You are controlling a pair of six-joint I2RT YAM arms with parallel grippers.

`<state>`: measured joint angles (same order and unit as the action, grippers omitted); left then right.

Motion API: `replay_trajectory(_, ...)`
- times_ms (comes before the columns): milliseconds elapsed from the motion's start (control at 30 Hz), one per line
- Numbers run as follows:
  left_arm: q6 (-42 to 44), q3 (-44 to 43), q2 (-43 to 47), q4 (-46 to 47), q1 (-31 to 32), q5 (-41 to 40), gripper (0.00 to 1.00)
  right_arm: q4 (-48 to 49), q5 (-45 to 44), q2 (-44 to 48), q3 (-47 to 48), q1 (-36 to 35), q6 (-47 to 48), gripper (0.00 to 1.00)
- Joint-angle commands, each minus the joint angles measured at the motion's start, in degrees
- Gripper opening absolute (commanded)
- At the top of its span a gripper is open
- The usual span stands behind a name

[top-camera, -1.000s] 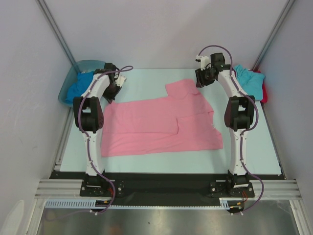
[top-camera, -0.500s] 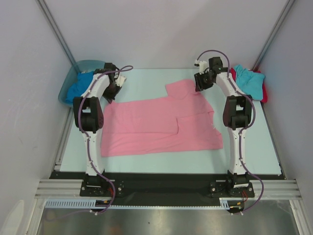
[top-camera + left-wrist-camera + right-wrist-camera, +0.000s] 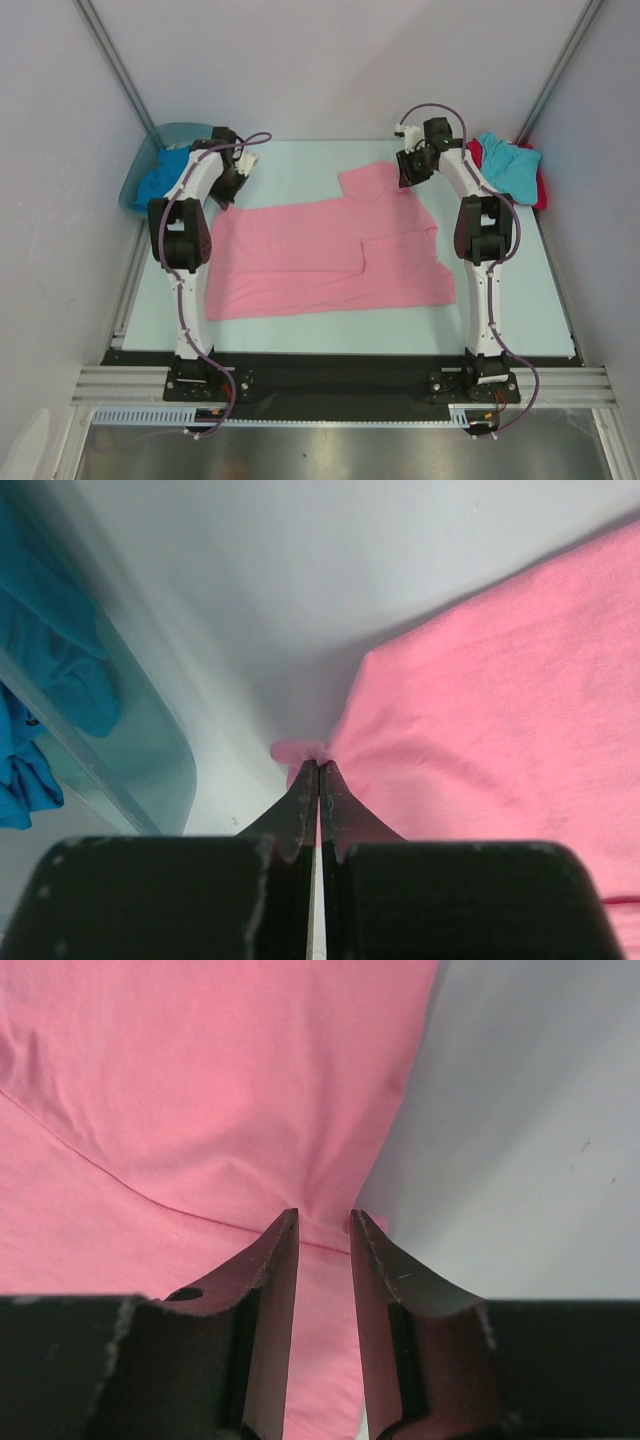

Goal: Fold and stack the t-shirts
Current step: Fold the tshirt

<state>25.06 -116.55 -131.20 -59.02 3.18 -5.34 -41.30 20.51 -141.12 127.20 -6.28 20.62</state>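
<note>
Right end effector (image 3: 323, 1216) crept onto the pink t-shirt (image 3: 320, 262) edge, narrowly parted; left end effector (image 3: 318, 766) pinches a corner

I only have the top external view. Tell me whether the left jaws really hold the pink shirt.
Observer: Yes. In the left wrist view the left jaws are shut on a small pinch of the pink t-shirt at its corner.
Operator: Now report the right side.
Observer: The right jaws stand slightly apart, their tips straddling the shirt's edge just past a seam. They are not clamped on it.
</note>
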Motion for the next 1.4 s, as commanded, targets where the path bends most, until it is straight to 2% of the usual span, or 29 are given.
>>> replay_trajectory(0,0.4,0.0,4.0,0.7,0.5,1.1,0.00,1.0,1.1,-0.9,0.5,-0.5,-0.2,0.32)
replay_trajectory(233,0.4,-0.1,4.4,0.7,0.5,1.4,0.00,1.3,0.6,-0.9,0.5,-0.4,-0.1,0.33)
replay_trajectory(433,0.1,0.3,4.8,0.7,0.5,1.4,0.00,1.3,0.7,-1.3,0.5,-0.3,-0.2,0.29)
replay_trajectory(533,0.0,0.3,5.1,0.8,0.5,1.5,0.00,1.4,0.7,-1.4,0.6,-0.4,-0.3,0.23)
replay_trajectory(733,0.0,0.6,5.7,0.8,0.5,1.5,0.00,1.7,0.4,-0.8,0.2,-0.3,-0.7,0.00)
replay_trajectory(1367,0.6,3.7,8.8,1.4,0.5,1.2,0.00,-2.6,1.2,9.1,-1.6,1.9,3.1,0.00)
